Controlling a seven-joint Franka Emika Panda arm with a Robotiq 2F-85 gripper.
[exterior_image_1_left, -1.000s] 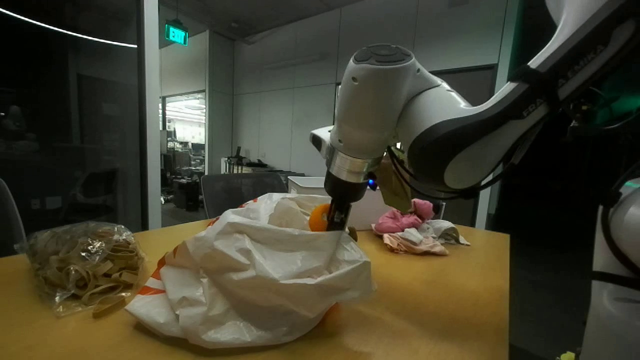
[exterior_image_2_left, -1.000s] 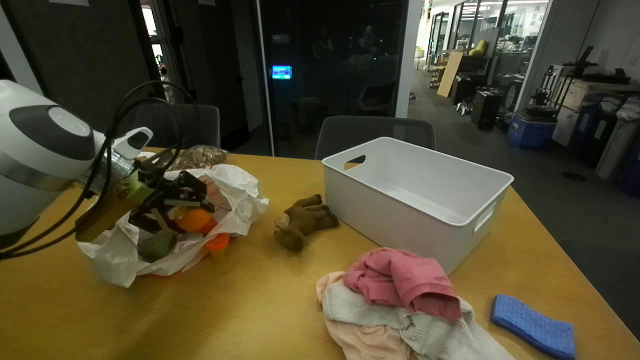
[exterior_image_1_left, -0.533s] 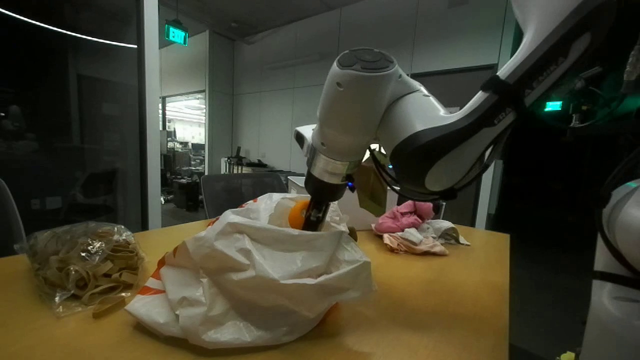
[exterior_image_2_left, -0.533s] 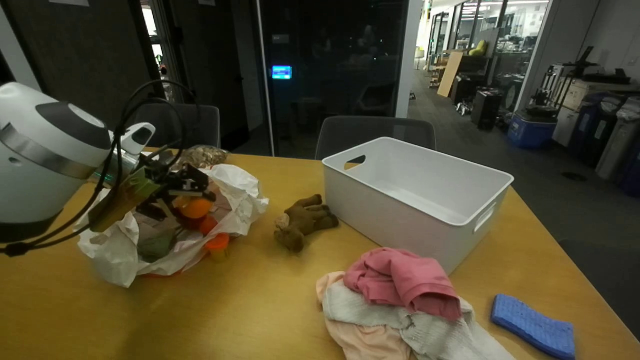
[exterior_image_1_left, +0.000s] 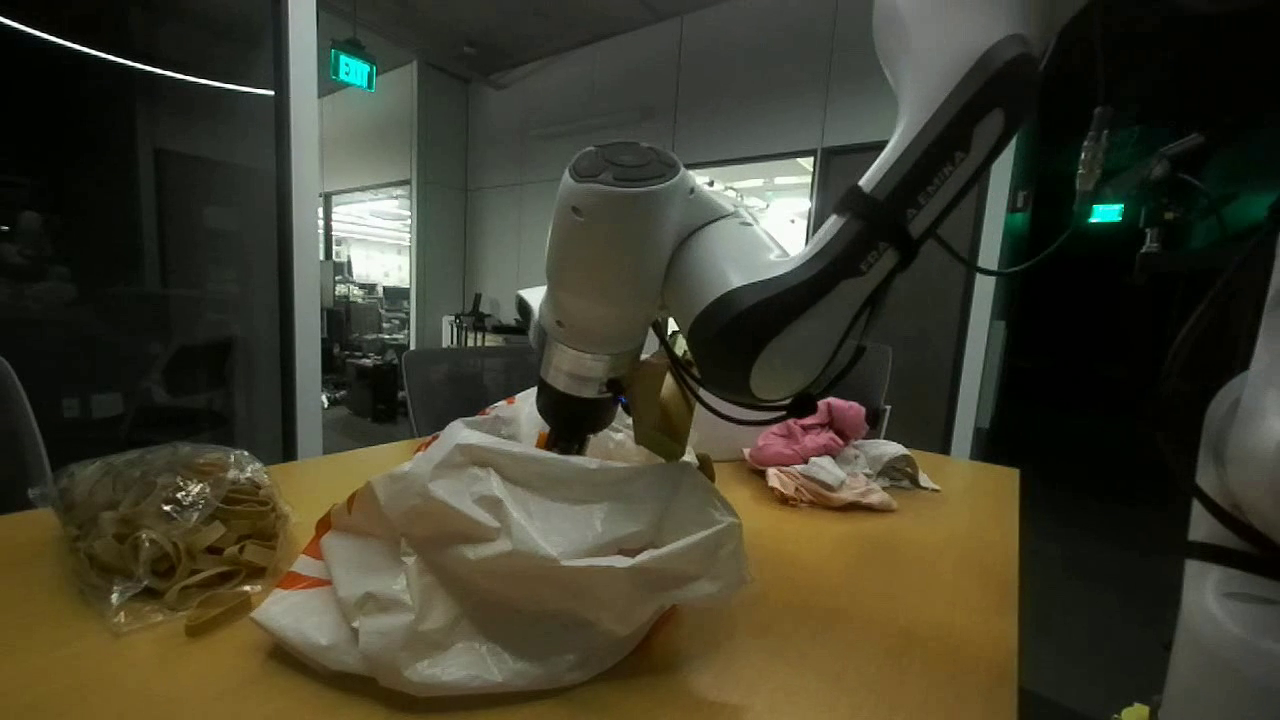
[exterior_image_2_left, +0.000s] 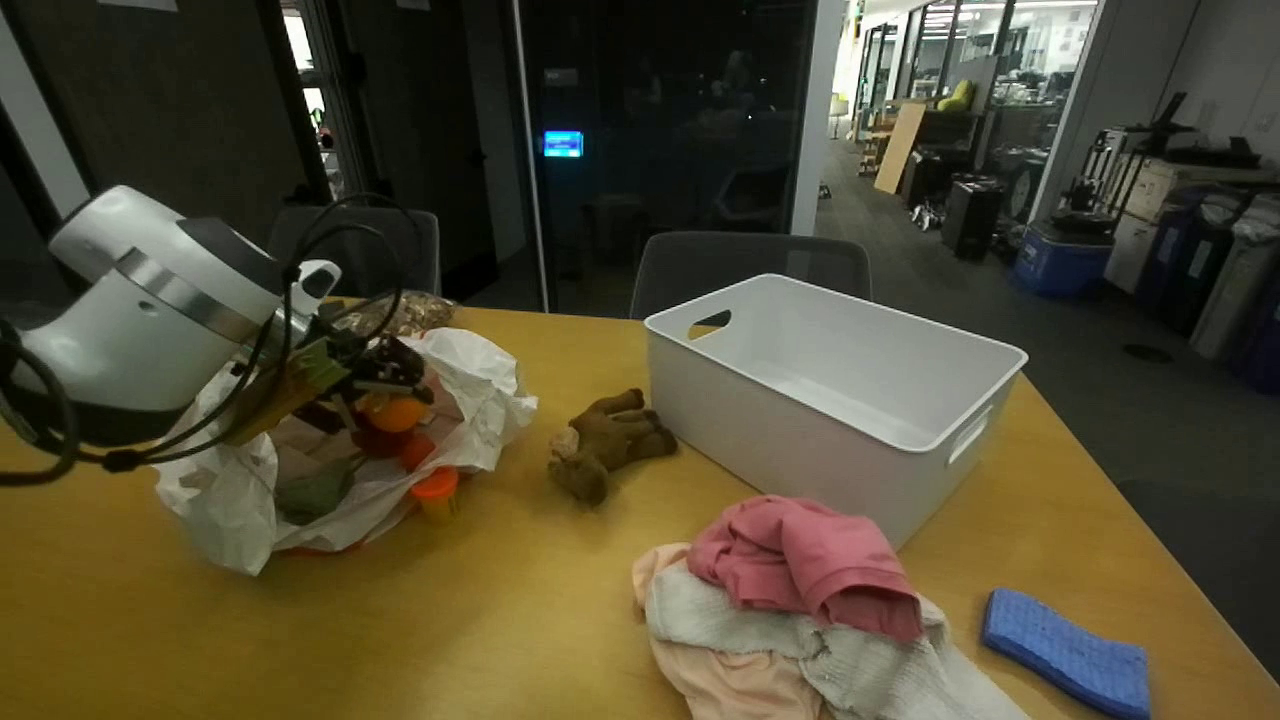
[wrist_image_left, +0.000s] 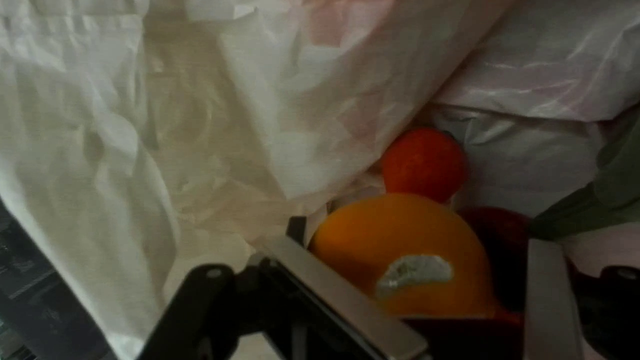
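1. One orange (wrist_image_left: 400, 235) with a silvery patch sits between the finger pads (wrist_image_left: 345, 297) of the gripper (wrist_image_left: 412, 245), inside the mouth of the white plastic bag (exterior_image_1_left: 500, 570).
2. Over the last second, in an exterior view, the gripper has swung toward nine o'clock and sunk, the orange going along; it showed plainly above the bag's rim, now only a sliver does. That suggests the orange was being carried and is now lower in the bag.
3. Both pads stand wide apart. At seven-thirty, one overlaps the orange's edge; near four o'clock, a dark strip shows beside its partner, so I can't make out whether the fruit is gripped.
4. Crowding the orange in the wrist view: a red-orange fruit (wrist_image_left: 422, 162) between twelve and one, a dark red fruit (wrist_image_left: 500, 225) and a green leaf-like piece (wrist_image_left: 600, 195) between two and three. Slack film from nine to twelve could snag the fingers.
5. Outside the bag, in an exterior view: an orange-lidded tub (exterior_image_2_left: 436, 488) at four o'clock; a brown plush toy (exterior_image_2_left: 610, 445) and white bin (exterior_image_2_left: 780, 440), unmoved, at three; a pink cloth (exterior_image_2_left: 800, 560) near four.
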